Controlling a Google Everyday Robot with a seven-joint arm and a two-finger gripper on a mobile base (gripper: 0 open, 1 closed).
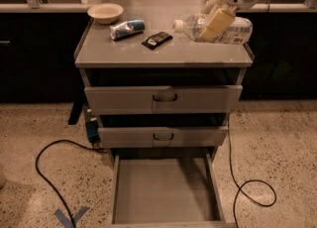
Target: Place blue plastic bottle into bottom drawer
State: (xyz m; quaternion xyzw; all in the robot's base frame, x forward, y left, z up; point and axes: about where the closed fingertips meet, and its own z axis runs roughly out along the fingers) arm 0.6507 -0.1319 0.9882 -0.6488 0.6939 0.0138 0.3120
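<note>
The blue plastic bottle [233, 29], clear with a white cap pointing left and a bluish label, is held lying sideways well above the right part of the cabinet top [163, 52]. My gripper [214, 20], with cream-coloured fingers [216, 24], is shut around the bottle's middle, coming down from the upper right. The bottom drawer [163, 192] is pulled fully open below, a wide shallow grey tray with nothing in it.
On the cabinet top lie a blue-and-silver can [127, 28], a flat black packet [157, 39] and a cream bowl [105, 12]. The two upper drawers [163, 99] are slightly open. Black cables [47, 172] trail on the speckled floor on both sides.
</note>
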